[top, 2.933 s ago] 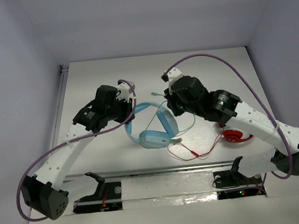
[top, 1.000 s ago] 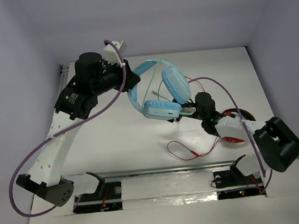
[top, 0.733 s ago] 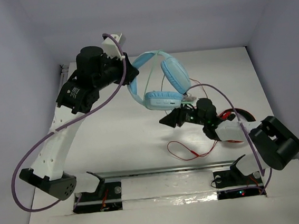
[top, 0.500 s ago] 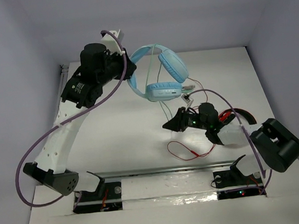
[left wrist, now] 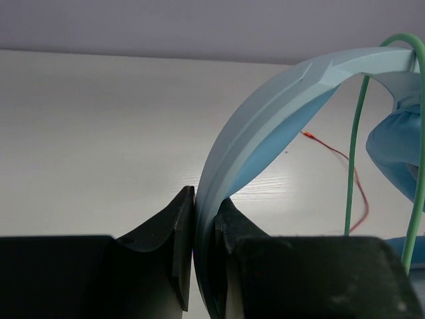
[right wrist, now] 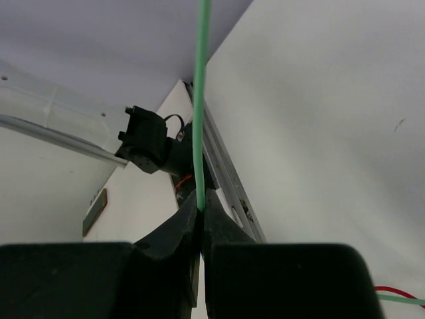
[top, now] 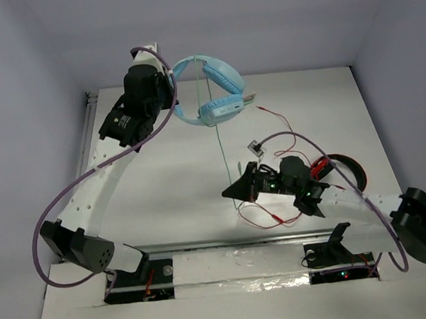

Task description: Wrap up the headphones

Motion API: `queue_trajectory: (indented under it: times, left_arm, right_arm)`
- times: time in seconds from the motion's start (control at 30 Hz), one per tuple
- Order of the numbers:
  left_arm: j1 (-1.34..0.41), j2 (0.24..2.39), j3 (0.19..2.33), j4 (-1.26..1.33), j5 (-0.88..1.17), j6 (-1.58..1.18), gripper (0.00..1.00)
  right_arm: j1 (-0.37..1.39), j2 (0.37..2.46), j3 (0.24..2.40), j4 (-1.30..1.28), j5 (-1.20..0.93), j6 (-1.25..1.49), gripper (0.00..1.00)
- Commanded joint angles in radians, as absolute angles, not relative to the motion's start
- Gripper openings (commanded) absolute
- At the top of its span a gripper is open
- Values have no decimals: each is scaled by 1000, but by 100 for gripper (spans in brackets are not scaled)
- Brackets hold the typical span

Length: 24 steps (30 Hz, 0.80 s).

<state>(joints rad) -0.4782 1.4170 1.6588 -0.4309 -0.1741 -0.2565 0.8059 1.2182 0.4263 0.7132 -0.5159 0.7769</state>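
Note:
The light blue headphones (top: pixel 214 91) hang in the air at the back of the table. My left gripper (top: pixel 169 79) is shut on their pale blue headband (left wrist: pixel 265 113); in the left wrist view the band sits pinched between the jaws of that gripper (left wrist: pixel 202 214). The mint-green cable (top: pixel 221 143) runs taut from over the headband down to my right gripper (top: pixel 231 193), low near the table's front. In the right wrist view the right gripper (right wrist: pixel 200 211) is shut on the cable (right wrist: pixel 199 100). An ear cup (left wrist: pixel 398 146) and the cable (left wrist: pixel 352 166) show at the right of the left wrist view.
The smaller red headphones (top: pixel 336 169) lie on the table by the right arm. Their thin red cable (top: pixel 271 216) loops under and in front of the right gripper and trails back toward the far right (top: pixel 273 116). A metal rail (top: pixel 228 242) runs along the near edge.
My left gripper has lifted the headphones up and toward the back. My right gripper has slid down and toward the near left along the green cable, which is now stretched straight.

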Motion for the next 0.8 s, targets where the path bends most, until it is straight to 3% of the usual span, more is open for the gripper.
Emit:
queue_trajectory:
  times: [0.0, 0.3, 0.5, 0.77]
  left_arm:
    - [-471, 1388, 1603, -226, -354, -327, 0]
    - [-480, 1430, 1471, -109, -334, -448, 0]
    - [-548, 1480, 1445, -139, -446, -393, 0]
    - [-627, 1473, 1367, -212, -509, -350, 0]
  right_arm:
    - [839, 1119, 503, 474, -445, 726, 0]
    - [859, 1089, 734, -48, -443, 551, 0]
    - [902, 1112, 934, -373, -376, 471, 0]
    - [913, 1206, 1149, -544, -339, 387, 0]
